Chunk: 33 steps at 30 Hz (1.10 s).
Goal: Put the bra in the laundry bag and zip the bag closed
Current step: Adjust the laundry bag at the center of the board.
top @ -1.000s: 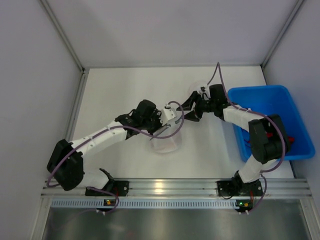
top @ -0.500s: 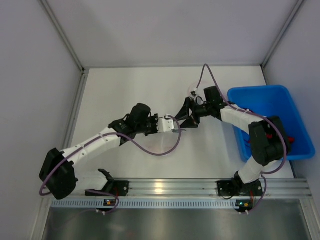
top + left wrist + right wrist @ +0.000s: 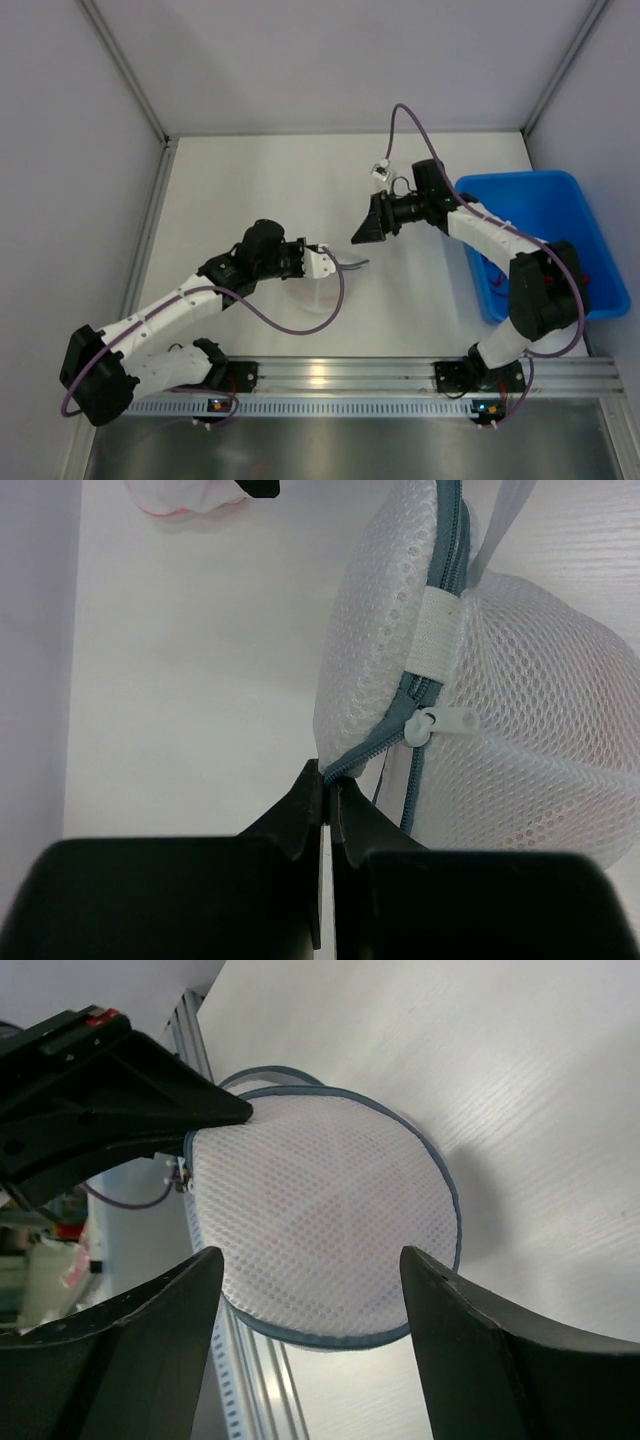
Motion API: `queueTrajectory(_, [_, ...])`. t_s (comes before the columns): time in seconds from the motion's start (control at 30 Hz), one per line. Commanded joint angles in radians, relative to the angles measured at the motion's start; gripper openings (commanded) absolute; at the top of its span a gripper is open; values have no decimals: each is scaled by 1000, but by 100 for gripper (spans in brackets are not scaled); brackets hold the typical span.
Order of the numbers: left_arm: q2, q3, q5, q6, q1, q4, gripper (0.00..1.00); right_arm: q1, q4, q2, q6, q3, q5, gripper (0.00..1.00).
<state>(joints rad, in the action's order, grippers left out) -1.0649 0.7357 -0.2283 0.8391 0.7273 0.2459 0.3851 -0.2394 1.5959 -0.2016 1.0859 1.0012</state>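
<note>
The left gripper (image 3: 325,785) has its fingers pressed together on the blue-grey tape of the zipper (image 3: 447,540), pinching the rim of the laundry bag (image 3: 520,730) just below the white zipper pull (image 3: 440,723). In the left wrist view the zipper runs closed above the pull, under a white elastic tab (image 3: 438,630). Below the pull its two sides part, one side leading into the pinch. From above, the round white mesh bag sits under and just nearer than the left gripper, near the middle of the white table (image 3: 240,190). The right gripper (image 3: 362,232) hangs apart from the bag, beyond it and to the right, with its fingers (image 3: 120,1350) spread wide and nothing between them. Its wrist camera looks down on the bag as a pale disc edged in blue-grey, with the left gripper's black tip touching the rim at the upper left. The bra cannot be made out clearly; a faint pink tint through the mesh may be it inside the bag. A blue bin (image 3: 510,178) stands at the table's right edge, well apart from the bag.
</note>
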Motion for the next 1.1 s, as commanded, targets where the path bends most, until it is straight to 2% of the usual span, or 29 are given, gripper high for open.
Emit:
queueTrajectory(0.0, [6, -5, -40, -21, 0, -85, 0, 38, 52, -97, 152, -11, 59, 70])
queueTrajectory(0.2, [16, -38, -37, -23, -2, -129, 0, 80, 149, -162, 191, -109, 79, 65])
queueTrajectory(0.23, [14, -38, -40, -21, -2, -138, 0, 90, 140, -163, 243, -115, 70, 65])
queueTrajectory(0.47, [2, -30, -42, -20, -3, -163, 0, 176, 127, -123, 326, -106, 5, 63])
queueTrajectory(0.53, [-1, -32, -43, -20, -3, -166, 0, 208, 130, -106, 350, -93, -7, 60])
queueTrajectory(0.57, [-3, -30, -42, -21, -3, -168, 0, 222, 129, -100, 358, -90, -24, 57])
queueTrajectory(0.6, [-10, -32, -39, -29, -3, -174, 0, 247, 127, -88, 367, -84, -33, 47])
queueTrajectory(0.67, [-13, -30, -11, -38, -3, -177, 0, 262, 130, -74, 383, -81, -64, 34])
queueTrajectory(0.7, [-13, -32, 1, -46, -3, -184, 0, 271, 140, -56, 383, -80, -73, 23])
queueTrajectory(0.77, [-10, -25, 17, -74, -8, -177, 0, 271, 144, -33, 366, -67, -102, 13])
queueTrajectory(0.8, [-6, -25, 23, -80, -15, -174, 0, 268, 158, -15, 358, -63, -105, 4])
queueTrajectory(0.83, [0, -24, 35, -104, -17, -163, 0, 264, 178, -11, 322, -63, -108, 0])
queueTrajectory(0.97, [54, -10, 110, -218, -40, -102, 13, 242, 256, -8, 228, -63, -110, 0])
queueTrajectory(1.0, [66, -9, 107, -263, -72, -83, 12, 239, 276, -13, 206, -64, -104, 0])
queueTrajectory(1.07, [89, -10, 74, -288, -126, -34, 0, 239, 305, -13, 136, -66, -81, 0])
